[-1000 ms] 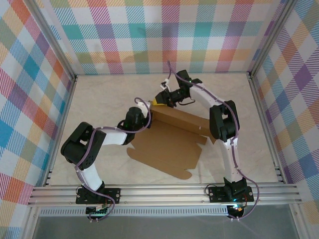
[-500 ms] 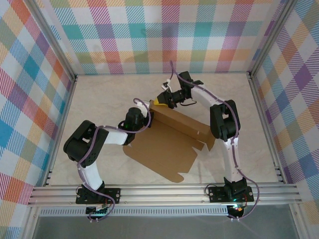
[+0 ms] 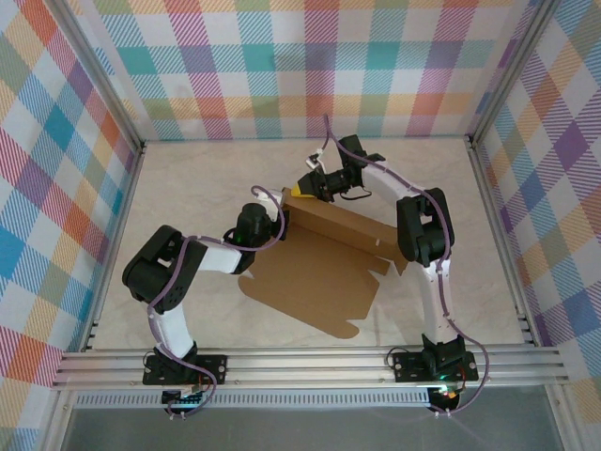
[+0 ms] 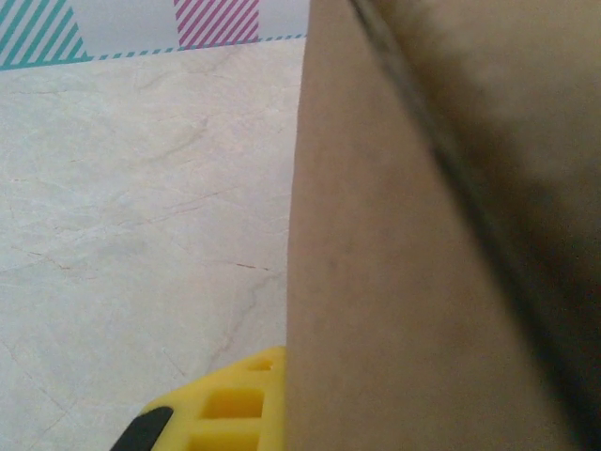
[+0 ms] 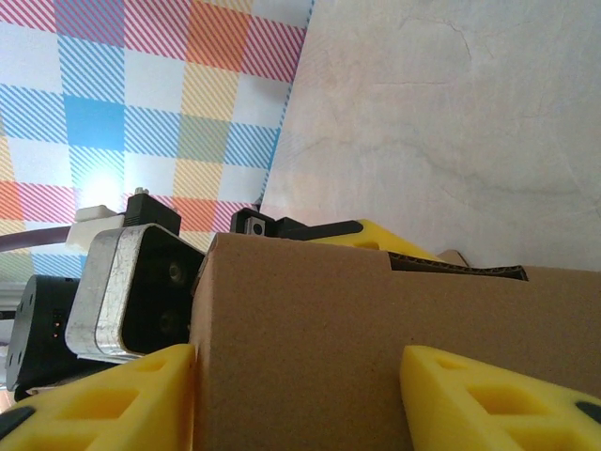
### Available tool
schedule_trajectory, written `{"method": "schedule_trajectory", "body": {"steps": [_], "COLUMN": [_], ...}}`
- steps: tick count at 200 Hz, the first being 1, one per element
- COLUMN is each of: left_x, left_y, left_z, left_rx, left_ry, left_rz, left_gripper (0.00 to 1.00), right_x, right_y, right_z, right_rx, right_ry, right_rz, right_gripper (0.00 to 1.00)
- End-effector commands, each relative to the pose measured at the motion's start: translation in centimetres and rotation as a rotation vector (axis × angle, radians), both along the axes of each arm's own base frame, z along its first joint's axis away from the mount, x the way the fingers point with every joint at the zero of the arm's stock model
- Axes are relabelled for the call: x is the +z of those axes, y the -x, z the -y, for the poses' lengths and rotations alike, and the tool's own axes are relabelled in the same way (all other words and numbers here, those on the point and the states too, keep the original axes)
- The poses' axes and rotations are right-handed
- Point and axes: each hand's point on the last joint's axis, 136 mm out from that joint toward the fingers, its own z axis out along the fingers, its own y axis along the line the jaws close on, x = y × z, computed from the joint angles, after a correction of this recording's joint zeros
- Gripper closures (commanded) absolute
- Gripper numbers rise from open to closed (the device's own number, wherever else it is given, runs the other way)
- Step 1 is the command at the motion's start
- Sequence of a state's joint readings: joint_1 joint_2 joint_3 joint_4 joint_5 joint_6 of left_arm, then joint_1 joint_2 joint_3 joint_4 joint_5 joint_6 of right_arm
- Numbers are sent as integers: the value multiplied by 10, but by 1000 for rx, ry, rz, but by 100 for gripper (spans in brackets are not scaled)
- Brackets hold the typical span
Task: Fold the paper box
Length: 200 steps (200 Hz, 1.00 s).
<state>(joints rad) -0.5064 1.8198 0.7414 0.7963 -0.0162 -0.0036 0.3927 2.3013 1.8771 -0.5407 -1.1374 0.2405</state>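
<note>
We see one finger (image 4: 230,404) of the left gripper (image 3: 282,211) against the paper box (image 3: 315,282) — its partner hidden, so we cannot tell its grip. Right gripper (image 5: 299,357): jaws spread, cardboard between them.

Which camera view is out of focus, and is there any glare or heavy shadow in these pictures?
Left wrist: the paper box sits so close it is a brown blur, darkening rightward; the table is fairly sharp. Right wrist: cardboard grain crisp, a glare patch washes out the plaid wall. Top external: sharp, evenly lit, only soft shadows.
</note>
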Motion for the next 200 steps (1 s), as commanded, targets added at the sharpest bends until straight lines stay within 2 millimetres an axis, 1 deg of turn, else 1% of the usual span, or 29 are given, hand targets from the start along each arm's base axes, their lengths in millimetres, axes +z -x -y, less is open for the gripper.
{"method": "schedule_trajectory", "body": {"steps": [1,7,12,20,38,51,78,84,97,133,158,188,200], "left_x": [-51,-51,-51,-52,-55,-56,-57,-57,-58,-53,-46,-40,-37], "left_y": [10,10,10,10,10,10,10,10,10,9,8,6,4], "left_z": [-14,-14,-14,-14,-14,-13,-8,-7,-6,-16,-21,-23,-23], "left_rx": [26,26,25,26,25,21,-2,-5,-7,16,18,13,2], "left_ry": [-36,-35,-34,-34,-36,-36,-22,-16,-9,31,87,125,152], "left_rz": [-163,-165,-165,-168,-175,-179,-192,-194,-197,-197,-199,-201,-211], "left_gripper": [78,76,72,71,71,73,73,78,100,100,100,100,100], "right_x": [-19,-19,-19,-19,-19,-21,-22,-22,-21,-14,-5,12,20], "right_y": [20,21,21,21,21,21,21,22,22,20,9,-6,-11], "right_z": [-6,-6,-6,-6,-6,-7,-6,-6,-6,-4,2,14,19], "right_rx": [20,21,20,21,22,23,22,24,22,0,-54,-140,-171], "right_ry": [56,56,56,53,52,52,53,54,56,64,87,112,131], "right_rz": [-82,-83,-83,-83,-84,-86,-92,-92,-92,-51,-12,34,66], "right_gripper": [44,43,43,43,43,43,43,43,43,43,38,25,22]}}
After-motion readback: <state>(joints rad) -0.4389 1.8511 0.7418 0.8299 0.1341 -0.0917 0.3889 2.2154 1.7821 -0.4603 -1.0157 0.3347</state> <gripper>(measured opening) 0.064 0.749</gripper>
